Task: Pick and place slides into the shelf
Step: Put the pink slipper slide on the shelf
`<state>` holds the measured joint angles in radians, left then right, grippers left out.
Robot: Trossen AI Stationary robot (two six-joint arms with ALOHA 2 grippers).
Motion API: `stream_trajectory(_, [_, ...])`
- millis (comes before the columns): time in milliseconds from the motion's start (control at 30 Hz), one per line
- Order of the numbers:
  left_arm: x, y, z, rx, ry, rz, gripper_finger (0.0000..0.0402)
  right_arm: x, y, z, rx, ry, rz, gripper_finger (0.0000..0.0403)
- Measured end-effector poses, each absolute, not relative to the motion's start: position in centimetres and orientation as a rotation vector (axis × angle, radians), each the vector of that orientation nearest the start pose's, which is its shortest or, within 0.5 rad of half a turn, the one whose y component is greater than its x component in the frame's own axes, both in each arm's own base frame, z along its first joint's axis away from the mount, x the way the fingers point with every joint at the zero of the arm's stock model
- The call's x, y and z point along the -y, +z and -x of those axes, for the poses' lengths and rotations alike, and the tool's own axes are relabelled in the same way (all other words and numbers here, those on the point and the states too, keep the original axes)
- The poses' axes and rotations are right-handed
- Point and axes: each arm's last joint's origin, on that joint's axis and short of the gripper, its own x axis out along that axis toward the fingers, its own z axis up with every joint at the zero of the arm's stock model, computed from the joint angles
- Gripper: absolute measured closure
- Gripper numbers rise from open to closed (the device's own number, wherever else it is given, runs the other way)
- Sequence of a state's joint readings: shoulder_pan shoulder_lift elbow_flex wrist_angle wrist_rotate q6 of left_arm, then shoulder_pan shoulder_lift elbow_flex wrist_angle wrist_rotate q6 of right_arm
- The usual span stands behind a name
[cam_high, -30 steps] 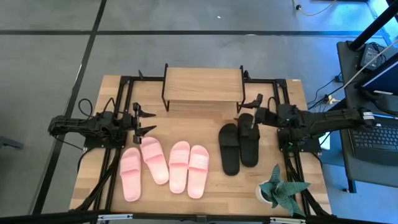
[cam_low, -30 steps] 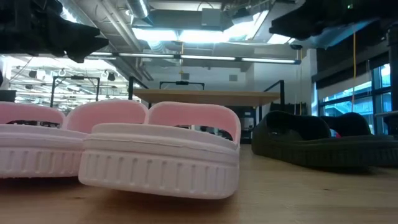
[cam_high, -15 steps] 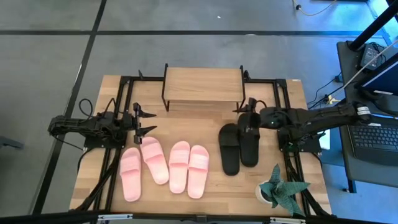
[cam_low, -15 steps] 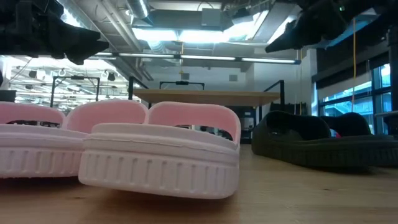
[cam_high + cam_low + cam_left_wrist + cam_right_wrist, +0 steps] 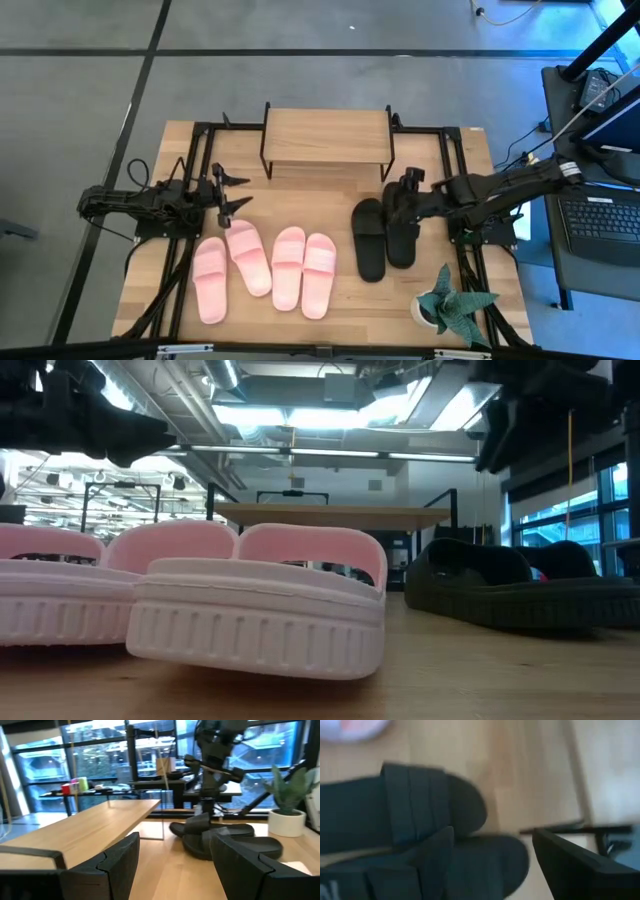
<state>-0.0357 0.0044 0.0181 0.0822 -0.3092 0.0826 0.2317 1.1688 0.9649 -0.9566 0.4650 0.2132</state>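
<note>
The shelf (image 5: 325, 140) stands at the table's far middle. Four pink slides (image 5: 265, 268) lie soles down in a row at the near left. Two black slides (image 5: 385, 235) lie side by side right of them. My right gripper (image 5: 397, 195) is open and points down above the black slides' far ends. Its wrist view shows one black slide's end (image 5: 490, 862) between its fingers and the other black slide (image 5: 395, 815) beside it. In the low view it stands well above them. My left gripper (image 5: 238, 192) is open and waits level, just beyond the pink slides.
A potted plant (image 5: 447, 305) stands at the table's near right corner. Black frame rails (image 5: 200, 160) run along both sides of the table. The shelf's thin black leg (image 5: 575, 827) stands close beyond my right gripper. A laptop (image 5: 600, 225) sits off the table's right edge.
My right gripper has gone down and toward the table's near edge, from beside the shelf to over the black slides' far ends. It has tipped from level to pointing down. The slides have stayed in place.
</note>
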Motion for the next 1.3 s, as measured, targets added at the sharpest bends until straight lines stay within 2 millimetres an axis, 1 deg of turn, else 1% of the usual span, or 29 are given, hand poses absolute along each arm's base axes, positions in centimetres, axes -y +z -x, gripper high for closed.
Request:
stream_trajectory(200, [-0.6, 17.7, -9.5, 0.082, 0.300, -0.065, 0.0166, -4.3, 25.1, -20.2, -1.199, -0.388, 0.165, 0.0130])
stream_trajectory(333, [-0.6, 17.7, -9.5, 0.082, 0.299, -0.065, 0.0166, -5.1, 24.4, -20.6, -1.213, -0.386, 0.163, 0.0130])
stream_trajectory(433, [-0.6, 17.7, -9.5, 0.080, 0.308, -0.074, 0.0166, -5.9, 23.9, -21.3, -1.196, -0.364, 0.170, 0.0130])
stream_trajectory(533, [-0.7, 17.7, -9.5, 0.066, 0.340, -0.150, 0.0166, -6.4, 23.0, -21.9, -1.222, -0.356, 0.194, 0.0130])
stream_trajectory(633, [-0.6, 18.2, -9.5, 0.098, 0.337, -0.212, 0.0166, -6.8, 21.9, -22.4, -1.265, -0.358, 0.222, 0.0130])
stream_trajectory(767, [-0.3, 18.6, -9.7, 0.117, 0.293, -0.233, 0.0166, -6.9, 21.0, -22.9, -1.300, -0.365, 0.242, 0.0130])
stream_trajectory(833, [0.0, 19.2, -9.9, 0.108, 0.269, -0.228, 0.0166, -7.0, 20.8, -23.0, -1.305, -0.366, 0.245, 0.0130])
stream_trajectory(933, [0.4, 20.9, -10.3, 0.092, 0.225, -0.215, 0.0167, -7.0, 21.2, -23.3, -1.292, -0.366, 0.236, 0.0130])
stream_trajectory(1033, [1.0, 22.9, -11.3, 0.039, 0.175, -0.230, 0.0174, -7.2, 22.1, -23.8, -1.259, -0.358, 0.225, 0.0130])
stream_trajectory(1200, [2.6, 24.8, -14.4, -0.132, 0.093, -0.339, 0.0198, -7.5, 23.8, -25.1, -1.156, -0.326, 0.248, 0.0130])
stream_trajectory(1300, [3.9, 25.5, -16.3, -0.245, 0.030, -0.366, 0.0207, -7.8, 24.3, -25.8, -1.093, -0.279, 0.289, 0.0130])
